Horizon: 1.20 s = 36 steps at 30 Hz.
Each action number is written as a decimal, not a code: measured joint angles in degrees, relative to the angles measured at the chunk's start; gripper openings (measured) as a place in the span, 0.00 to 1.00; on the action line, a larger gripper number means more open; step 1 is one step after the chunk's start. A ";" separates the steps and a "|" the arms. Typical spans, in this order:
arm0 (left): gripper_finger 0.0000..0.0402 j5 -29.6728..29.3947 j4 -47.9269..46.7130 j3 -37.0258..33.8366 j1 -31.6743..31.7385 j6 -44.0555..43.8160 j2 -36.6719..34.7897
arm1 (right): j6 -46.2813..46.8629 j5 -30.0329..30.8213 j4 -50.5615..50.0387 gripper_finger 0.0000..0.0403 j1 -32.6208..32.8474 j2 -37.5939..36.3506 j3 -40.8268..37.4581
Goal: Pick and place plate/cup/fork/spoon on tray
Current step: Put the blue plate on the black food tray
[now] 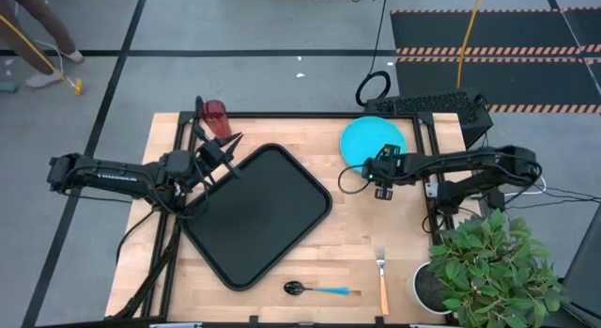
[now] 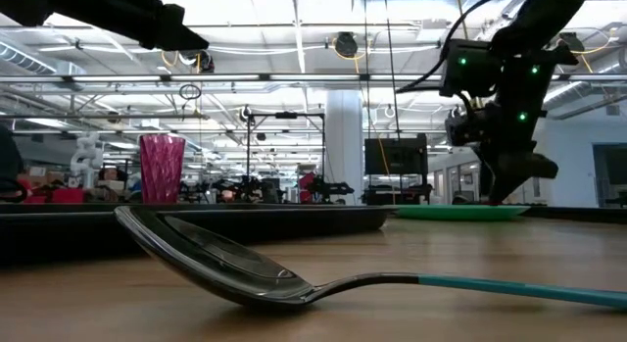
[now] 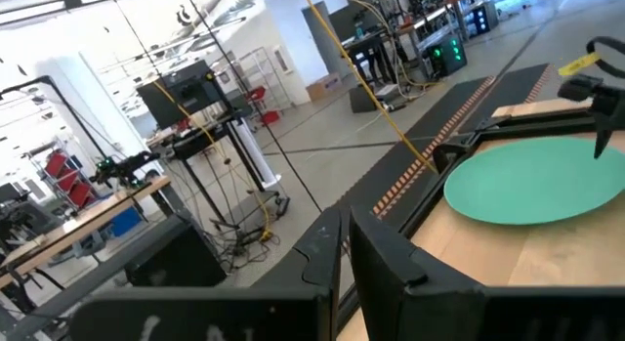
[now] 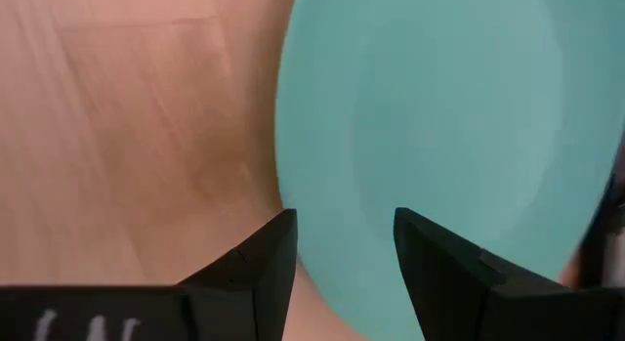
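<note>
The cyan plate [image 1: 368, 138] lies flat on the table at the far right. My right gripper [image 1: 380, 174] is open and points down over the plate's near rim [image 4: 293, 199], one finger beside the rim and one above the plate. My left gripper [image 1: 228, 151] is shut and empty above the far left corner of the black tray [image 1: 258, 220]. The red cup [image 1: 215, 119] stands upright on the table beyond that corner. The blue-handled spoon [image 1: 319, 289] and the orange-handled fork [image 1: 382, 283] lie on the table by the near edge. My right gripper has its fingers on either side of the plate's near rim [image 4: 288, 185], coming from above. I cannot tell whether they touch the plate, which lies flat on the table.
A potted plant [image 1: 488, 262] stands at the near right corner, close to the fork. A large black box stands off the table, beyond the plate. A cable loop [image 1: 349, 180] lies between the tray and my right gripper. Bare wood shows between the tray and the fork.
</note>
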 joint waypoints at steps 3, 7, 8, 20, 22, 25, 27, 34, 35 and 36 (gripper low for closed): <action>0.08 0.00 -0.24 -0.04 0.00 -0.24 0.00 | -0.48 2.02 1.03 0.41 2.36 2.28 0.02; 0.08 0.00 -0.50 -0.01 0.00 -0.33 0.00 | 1.51 2.98 1.20 0.41 5.55 4.69 0.02; 0.08 0.00 -0.52 -0.01 0.00 -0.23 0.00 | 1.71 3.73 1.37 0.41 6.14 5.20 0.02; 0.08 0.00 -0.19 -0.01 0.00 -0.11 0.00 | 2.68 12.20 1.58 0.41 8.28 6.06 -0.40; 0.08 0.00 -0.19 -0.01 0.00 0.03 0.00 | 1.71 11.25 1.80 0.41 7.54 6.06 -1.34; 0.08 0.00 -0.19 -0.01 0.00 0.46 0.00 | 1.00 11.28 2.53 0.41 6.80 6.19 -2.68; 0.08 0.00 -0.19 -0.01 0.00 0.48 0.00 | 0.56 13.75 3.50 0.41 6.68 6.18 -2.75; 0.08 0.00 -0.08 -0.01 0.00 0.47 0.00 | 0.60 18.31 5.36 0.28 6.60 6.17 -2.73; 0.08 0.00 -0.08 -0.04 0.00 0.48 0.00 | 1.05 18.30 5.42 0.24 6.62 6.17 -2.73; 0.08 0.00 -0.08 -0.01 0.00 0.46 0.00 | 1.55 18.26 5.40 0.19 6.62 6.17 -2.73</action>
